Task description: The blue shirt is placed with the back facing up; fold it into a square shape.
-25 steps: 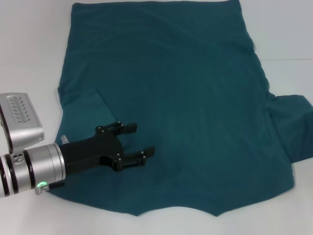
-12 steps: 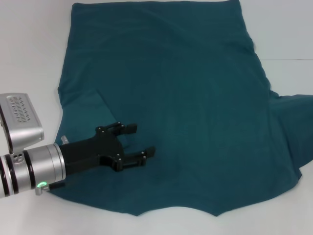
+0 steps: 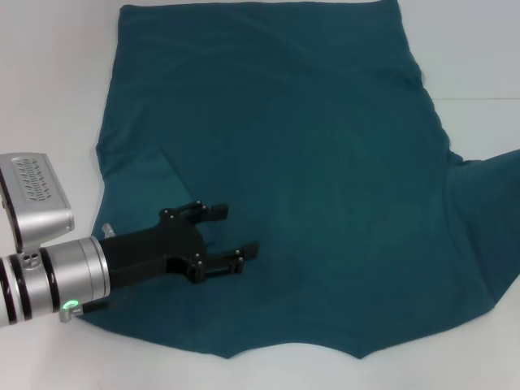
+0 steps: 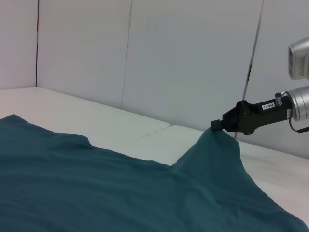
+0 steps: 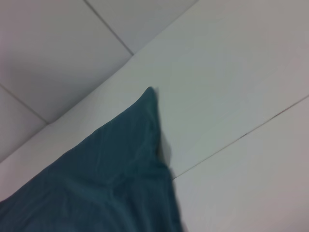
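The blue shirt lies spread with its plain back up on the white table. Its left sleeve is folded in over the body. My left gripper hovers open over the shirt's near-left part, holding nothing. The right sleeve rises toward the right edge of the head view. The left wrist view shows my right gripper shut on that sleeve's tip, holding it up in a peak above the table. The right wrist view shows only a corner of the blue shirt.
A white wall stands behind the table. Bare white table shows to the left, right and front of the shirt. A seam in the table top runs beside the cloth in the right wrist view.
The right sleeve has been lifted off the table and drawn toward the right edge of the head view, pulling the shirt's near-right corner with it. The left arm has not moved.
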Motion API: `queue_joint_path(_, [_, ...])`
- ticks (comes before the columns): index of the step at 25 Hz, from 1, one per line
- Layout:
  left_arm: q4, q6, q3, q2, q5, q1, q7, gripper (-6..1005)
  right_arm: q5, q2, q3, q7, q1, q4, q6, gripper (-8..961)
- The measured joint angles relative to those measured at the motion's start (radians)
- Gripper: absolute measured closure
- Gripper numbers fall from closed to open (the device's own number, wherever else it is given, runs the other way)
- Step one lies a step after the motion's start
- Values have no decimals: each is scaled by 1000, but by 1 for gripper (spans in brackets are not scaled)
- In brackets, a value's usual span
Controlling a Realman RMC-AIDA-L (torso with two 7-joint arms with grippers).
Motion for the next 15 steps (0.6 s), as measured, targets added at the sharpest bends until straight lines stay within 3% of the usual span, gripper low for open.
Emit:
queue_joint_path(5, [0,-1,-4,0,-1,0,-1,169,1,4,-26,-1,9,0,-32,848])
queue_joint_path(9, [1,-1,-6,0,-3,-1,-10,169,7,15,-49,-2,35,-7,-170,836])
queue_joint_path(15, [4,-4,-9,0,-6,-2,-18,170,3,62,-157,-21,137,-9,-274,818])
